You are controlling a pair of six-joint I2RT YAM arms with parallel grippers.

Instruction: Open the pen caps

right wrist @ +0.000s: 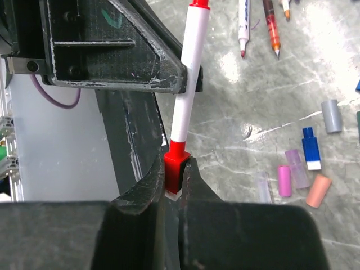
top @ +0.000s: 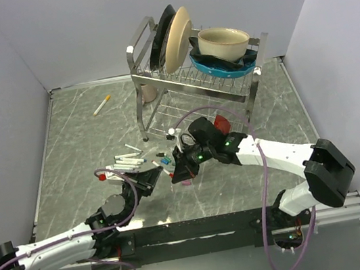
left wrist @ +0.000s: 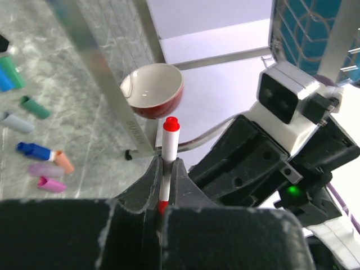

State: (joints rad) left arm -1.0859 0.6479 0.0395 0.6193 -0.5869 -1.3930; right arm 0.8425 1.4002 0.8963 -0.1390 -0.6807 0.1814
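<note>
Left claw [left wrist: 167, 164] clamps white pen barrel [right wrist: 190, 79]; right claw [right wrist: 176, 171] pinched on its red cap [right wrist: 178, 156]. Loose caps [right wrist: 284, 181] scattered on table [top: 231, 197] just beside; dish rack [top: 185, 79] behind.

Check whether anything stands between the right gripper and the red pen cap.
Nothing visible does. The right gripper is shut directly on the red cap, and the left gripper clamps the white barrel.
</note>
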